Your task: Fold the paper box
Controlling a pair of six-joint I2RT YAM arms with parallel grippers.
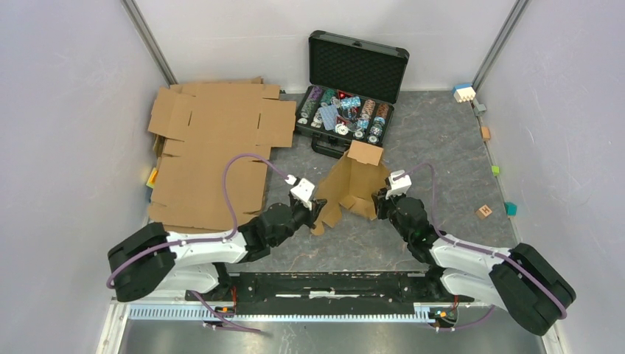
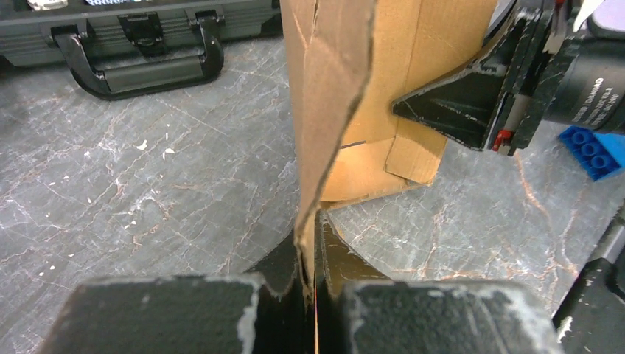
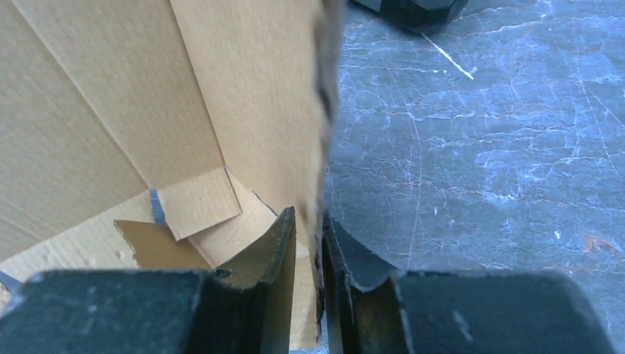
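The paper box [image 1: 352, 184] is a brown die-cut cardboard piece, partly raised, standing on the table between my two grippers, with one flap up at the back. My left gripper [image 1: 317, 210] is shut on the box's left edge; in the left wrist view the cardboard [image 2: 328, 110] runs down into the closed jaws of the gripper [image 2: 315, 243]. My right gripper [image 1: 381, 203] is shut on the box's right wall; in the right wrist view the wall [image 3: 258, 96] passes between the fingers of the gripper [image 3: 309, 236], with the box's inside to the left.
A black foam-lined case [image 1: 352, 81] of chips stands open behind the box. Bigger flat cardboard sheets [image 1: 210, 147] lie at the back left. Small coloured blocks [image 1: 484, 212] sit along the right side, and a blue brick [image 2: 593, 151] shows in the left wrist view.
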